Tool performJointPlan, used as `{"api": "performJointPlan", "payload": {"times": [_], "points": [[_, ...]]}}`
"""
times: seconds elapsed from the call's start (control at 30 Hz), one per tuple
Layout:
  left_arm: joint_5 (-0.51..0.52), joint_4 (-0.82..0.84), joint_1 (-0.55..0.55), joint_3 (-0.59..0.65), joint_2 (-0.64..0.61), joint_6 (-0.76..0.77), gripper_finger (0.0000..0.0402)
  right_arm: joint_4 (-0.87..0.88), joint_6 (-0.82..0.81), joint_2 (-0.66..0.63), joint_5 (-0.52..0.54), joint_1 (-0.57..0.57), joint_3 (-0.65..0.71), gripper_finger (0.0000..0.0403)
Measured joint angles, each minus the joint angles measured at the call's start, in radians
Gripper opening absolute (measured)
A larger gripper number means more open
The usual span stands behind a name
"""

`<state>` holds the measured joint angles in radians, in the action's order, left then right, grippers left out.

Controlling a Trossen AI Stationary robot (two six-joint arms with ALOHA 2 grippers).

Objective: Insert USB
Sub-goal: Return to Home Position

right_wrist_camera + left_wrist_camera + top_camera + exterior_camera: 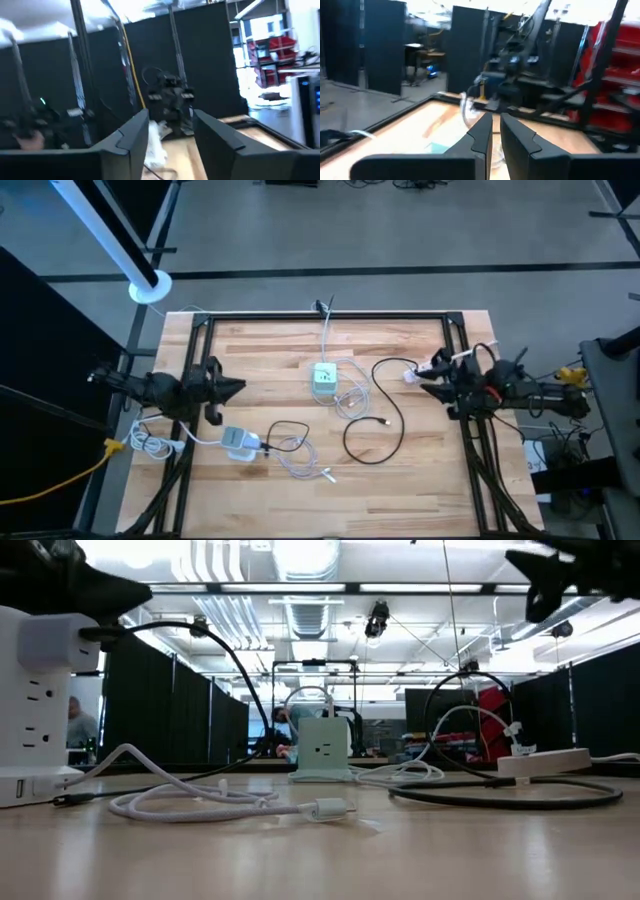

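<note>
We see a white adapter (100, 635) seated in the upper side of the white outlet block (238, 442), which lies at the near left of the wooden table (420, 480); its thin black cable arcs away toward the centre. A loose black cable end (330, 808) lies just beside the block. A pale green outlet cube (324, 380) stands at the centre; a thicker black cable (520, 806) loops to its right. The left gripper (238, 389) hangs above the table's left side, fingers almost together and holding nothing; the right gripper (422, 376) hangs at the right, fingers apart and empty.
</note>
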<state>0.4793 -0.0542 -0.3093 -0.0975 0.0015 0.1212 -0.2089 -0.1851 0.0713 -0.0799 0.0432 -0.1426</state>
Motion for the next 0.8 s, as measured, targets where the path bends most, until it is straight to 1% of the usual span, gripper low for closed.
{"api": "performJointPlan", "payload": {"times": [0.07, 0.1, 0.13, 0.2, 0.27, 0.4, 0.47, 0.53, 0.63, 0.73, 0.8], "points": [[-0.087, -0.076, -0.006, 0.031, 0.009, -0.021, 0.0025, 0.0, 0.052, -0.019, 0.053, -0.057, 0.026, 0.0113], [-0.119, -0.146, -0.008, 0.056, 0.023, -0.038, 0.0025, 0.007, 0.076, -0.025, 0.07, -0.087, 0.041, 0.0103], [-0.133, -0.236, -0.008, 0.086, 0.041, -0.062, 0.0025, 0.002, 0.1, -0.025, 0.099, -0.119, 0.053, 0.0093], [-0.125, -0.245, -0.009, 0.09, 0.066, -0.085, 0.0024, 0.004, 0.155, -0.028, 0.178, -0.184, 0.072, 0.0072], [-0.117, -0.3, -0.003, 0.09, 0.103, -0.094, 0.0024, 0.002, 0.2, -0.022, 0.254, -0.24, 0.083, 0.0048], [-0.256, -0.518, 0.011, 0.09, 0.18, -0.21, 0.0018, 0.029, 0.305, -0.008, 0.251, -0.291, 0.079, 0.001], [-0.315, -0.596, 0.021, 0.089, 0.217, -0.251, 0.0011, 0.036, 0.325, -0.007, 0.197, -0.297, 0.072, 0.0006], [-0.305, -0.576, 0.029, 0.09, 0.226, -0.251, 0.0003, 0.041, 0.356, -0.009, 0.136, -0.294, 0.052, 0.0006], [-0.26, -0.459, 0.035, 0.09, 0.187, -0.195, 0.0002, 0.135, 0.408, -0.032, 0.13, -0.292, 0.005, 0.0001], [-0.228, -0.281, 0.034, 0.09, 0.078, -0.098, 0.0, 0.261, 0.42, -0.066, 0.132, -0.291, -0.042, 0.0001], [-0.218, -0.164, 0.034, 0.09, -0.002, -0.043, 0.0, 0.29, 0.416, -0.071, 0.128, -0.288, -0.051, 0.0001]]}}
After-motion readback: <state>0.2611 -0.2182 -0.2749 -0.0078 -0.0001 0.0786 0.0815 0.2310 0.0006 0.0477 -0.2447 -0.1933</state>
